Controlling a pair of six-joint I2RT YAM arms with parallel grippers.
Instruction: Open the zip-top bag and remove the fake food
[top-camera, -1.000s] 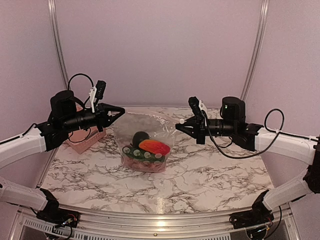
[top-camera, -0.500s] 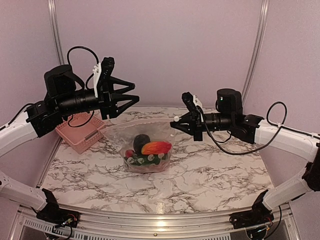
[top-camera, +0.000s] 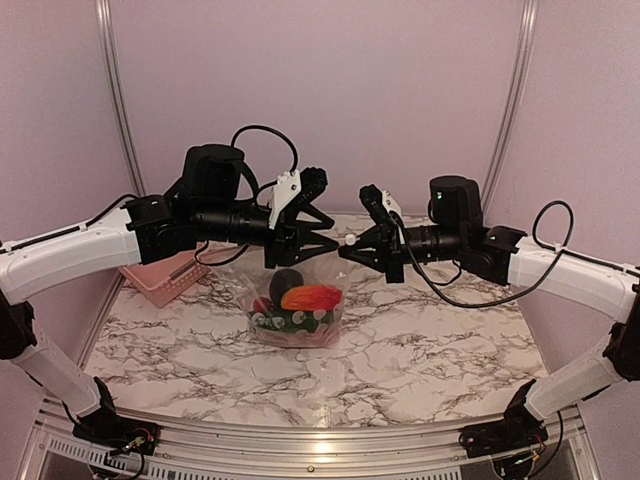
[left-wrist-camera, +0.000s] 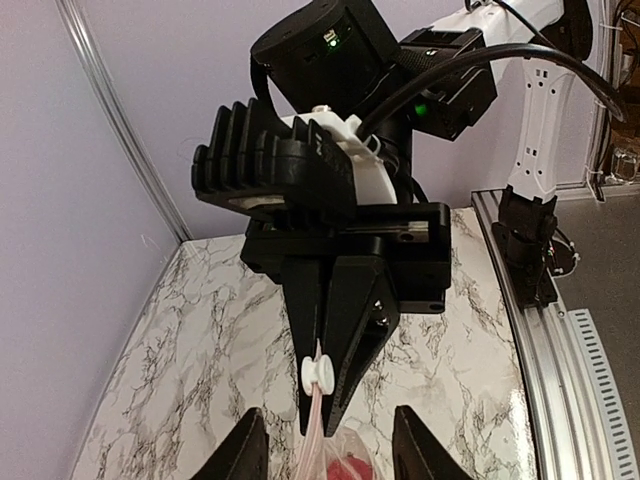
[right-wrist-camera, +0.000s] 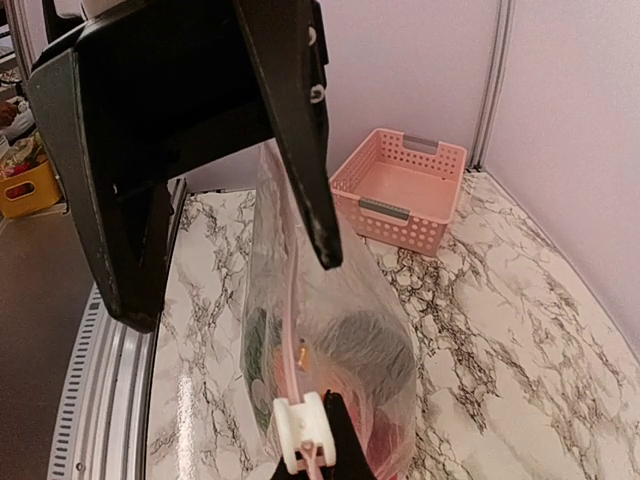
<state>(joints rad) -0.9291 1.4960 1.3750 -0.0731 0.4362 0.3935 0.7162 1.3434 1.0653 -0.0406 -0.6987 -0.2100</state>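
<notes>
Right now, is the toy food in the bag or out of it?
In the bag. The toy food shows through the clear plastic at the bag's bottom; none lies loose on the table.

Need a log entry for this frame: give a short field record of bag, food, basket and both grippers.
bag: clear floppy zip-top plastic bag, top edge held up
food: small rounded red, orange and dark green toy food, inside bag
basket: pink slatted plastic basket, apart from bag
right gripper: shut on bag's top edge
left gripper: open, astride bag's top edge
</notes>
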